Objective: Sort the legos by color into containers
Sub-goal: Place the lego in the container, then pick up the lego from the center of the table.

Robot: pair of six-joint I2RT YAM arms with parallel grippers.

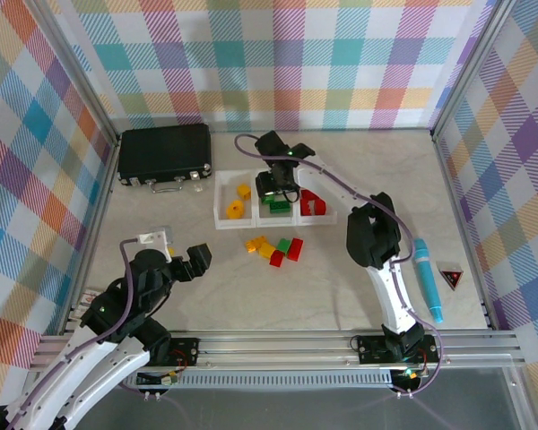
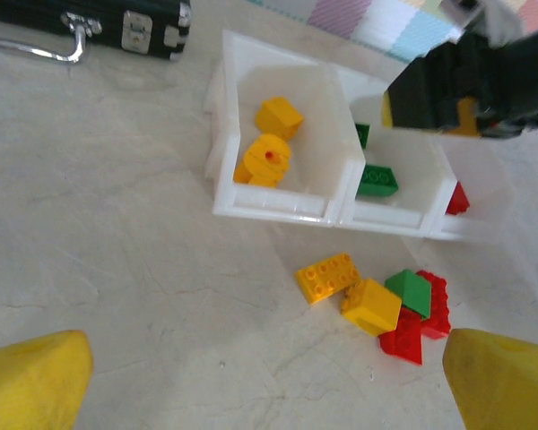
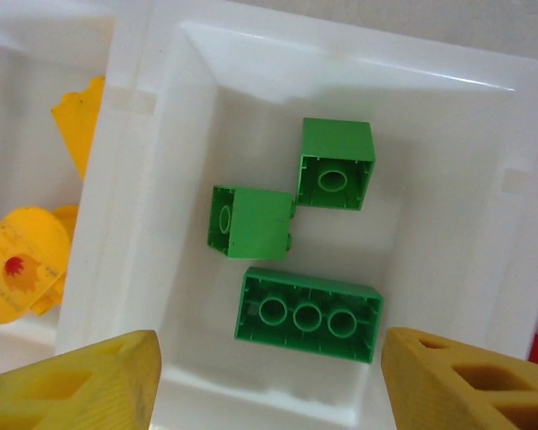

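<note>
The row of trays (image 1: 219,204) sits in the middle of the worktop (image 1: 278,296), and everything else is placed from it. The right tool (image 1: 275,184) hangs directly above the row's middle tray (image 3: 134,179), its yellow fingertips (image 3: 90,385) spread wide with nothing between them. Three green bricks (image 3: 309,315) lie on the floor of that tray, two small ones and a longer one with its studs facing down. The left-hand tray of the row holds two yellow pieces (image 2: 267,159), and the right-hand tray holds red bricks (image 1: 312,204). Just in front of the row, on the bare worktop, lies a loose pile (image 2: 377,300) of legos: an orange studded brick, a yellow one, a green one and red ones, touching one another. The left tool (image 1: 197,260) is well in front of the row and off to its left, its fingers wide apart and empty. A black case (image 1: 164,154) lies behind the row, to the left
</note>
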